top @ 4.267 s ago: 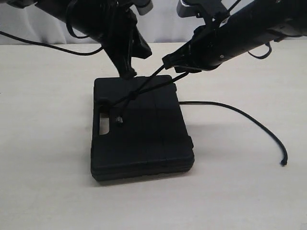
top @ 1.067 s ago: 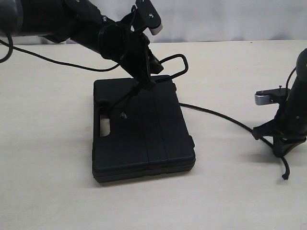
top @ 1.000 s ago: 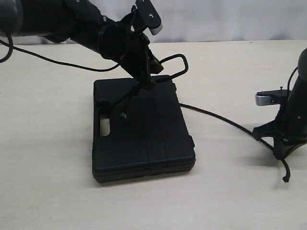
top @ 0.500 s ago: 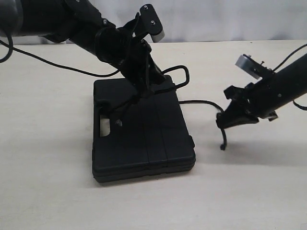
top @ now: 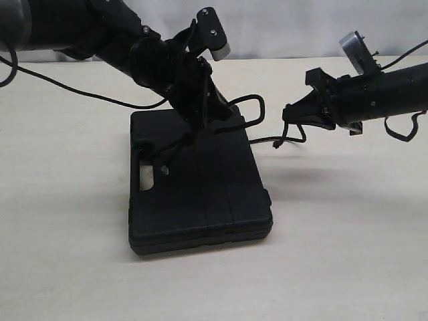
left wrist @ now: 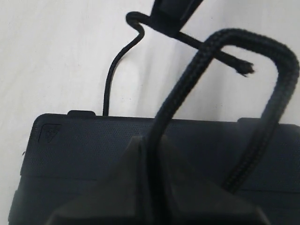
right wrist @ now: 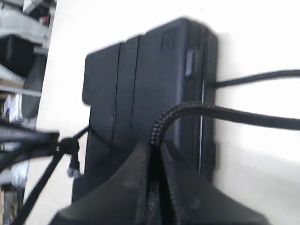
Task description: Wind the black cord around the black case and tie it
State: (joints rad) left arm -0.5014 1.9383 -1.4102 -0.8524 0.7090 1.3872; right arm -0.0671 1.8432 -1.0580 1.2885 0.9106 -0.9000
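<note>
Since the frame a second back, my right gripper [top: 290, 116] has moved farther back in the air to the right of the case and swung a little in toward the middle. It now sits in the upper right of the exterior view, carrying the free end of the black cord [top: 251, 100] with it. The left gripper [top: 204, 124] has hardly shifted, staying over the far edge of the black case [top: 200, 194].

Both tools are pinched down narrow on the cord: the left wrist view shows braid running out of the closed tips, and so does the right wrist view.

The case lies flat at centre frame. One run of cord crosses its face to the knotted end near the handle slot [top: 146, 175]. Another comes out at the case's right side at table level, and a stiff arch stands above the far right corner.

I'd call the wrap partly laid and slack. I see no tie yet. Crossing the ends and cinching remain.
</note>
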